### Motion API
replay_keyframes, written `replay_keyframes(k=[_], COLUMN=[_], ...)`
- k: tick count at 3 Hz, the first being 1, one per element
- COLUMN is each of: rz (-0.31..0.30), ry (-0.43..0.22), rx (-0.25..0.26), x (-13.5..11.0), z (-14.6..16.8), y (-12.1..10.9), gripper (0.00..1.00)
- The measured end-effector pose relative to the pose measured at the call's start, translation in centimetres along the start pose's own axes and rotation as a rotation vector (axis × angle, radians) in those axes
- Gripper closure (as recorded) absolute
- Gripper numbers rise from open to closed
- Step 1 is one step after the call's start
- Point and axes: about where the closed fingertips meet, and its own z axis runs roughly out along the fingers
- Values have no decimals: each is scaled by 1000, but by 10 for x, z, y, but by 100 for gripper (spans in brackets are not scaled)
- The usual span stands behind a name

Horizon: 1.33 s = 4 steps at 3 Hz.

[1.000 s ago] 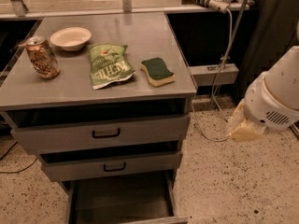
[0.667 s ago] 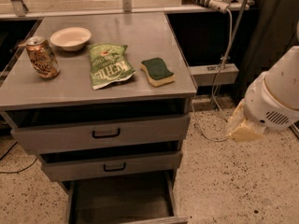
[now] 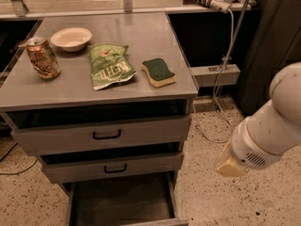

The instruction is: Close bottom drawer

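The bottom drawer (image 3: 120,200) of the grey metal cabinet stands pulled out toward me, and its deep grey inside shows. Its front panel (image 3: 157,221) is cut off by the lower edge of the view, and its handle is out of view. The two drawers above, each with a black handle, are slightly ajar. Only a white link of my arm (image 3: 270,126) with a tan-tipped gripper (image 3: 229,166) shows, at the right of the cabinet and above the floor. My gripper is shut.
On the cabinet top (image 3: 28,91) lie a soda can (image 3: 42,58), a white bowl (image 3: 71,38), a green chip bag (image 3: 109,66) and a green-yellow sponge (image 3: 159,72). Cables (image 3: 225,74) hang at the right, over the speckled floor (image 3: 211,197).
My arm has moved down and a little left, toward the cabinet's lower right side. The drawers and the things on top have not moved.
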Motion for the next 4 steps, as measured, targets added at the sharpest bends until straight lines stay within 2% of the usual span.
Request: replay_keyframes(k=[1,2,3,4], rz=[65,65,101,138], ry=[5,5,13,30], rx=[-73,-73,-104,-145], x=[18,18,28,35], z=[60,60,104,169], y=[14,14,25,32], gripper=[100,100,100,100])
